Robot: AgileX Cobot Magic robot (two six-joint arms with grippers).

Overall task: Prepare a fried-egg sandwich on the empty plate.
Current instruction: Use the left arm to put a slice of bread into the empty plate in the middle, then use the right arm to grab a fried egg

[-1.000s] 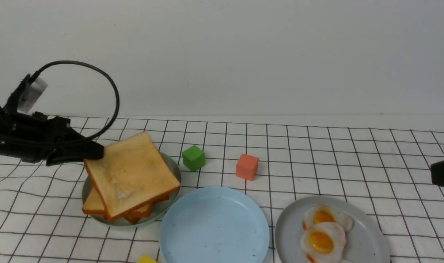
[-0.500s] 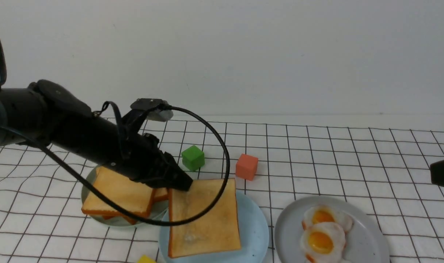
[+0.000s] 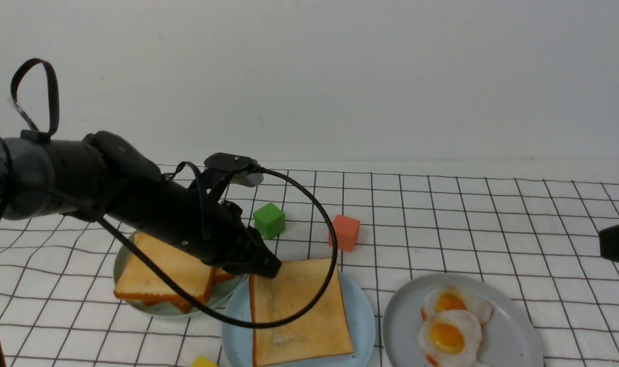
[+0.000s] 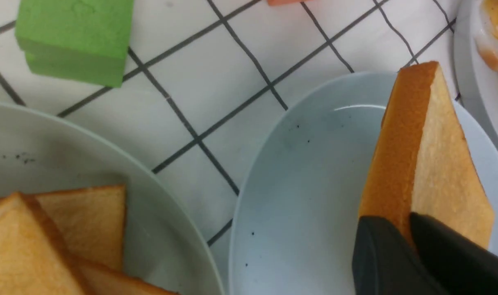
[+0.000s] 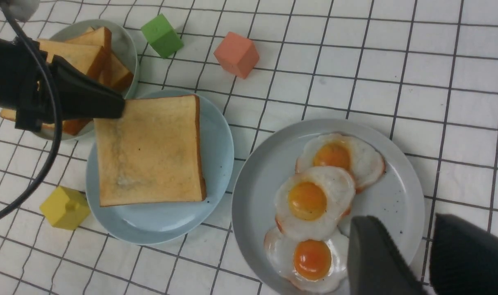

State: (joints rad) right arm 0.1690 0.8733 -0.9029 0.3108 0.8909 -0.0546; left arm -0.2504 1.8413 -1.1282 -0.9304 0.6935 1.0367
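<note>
My left gripper is shut on the back corner of a golden toast slice. The slice lies over the light-blue empty plate, and in the left wrist view its held corner looks raised off the plate. My right gripper is open with nothing between its fingers, above the near rim of the grey plate holding three fried eggs. In the front view only a dark part of it shows at the far right. No fried-egg sandwich is in view.
A pale green plate with more toast slices sits left of the blue plate, under my left arm. A green cube and an orange cube stand behind the plates. A yellow cube is at the front edge.
My left arm carried the toast slice from above the pale green plate rightward and down onto the blue plate. In the last half second it shifted slightly right. The right gripper stayed put.
</note>
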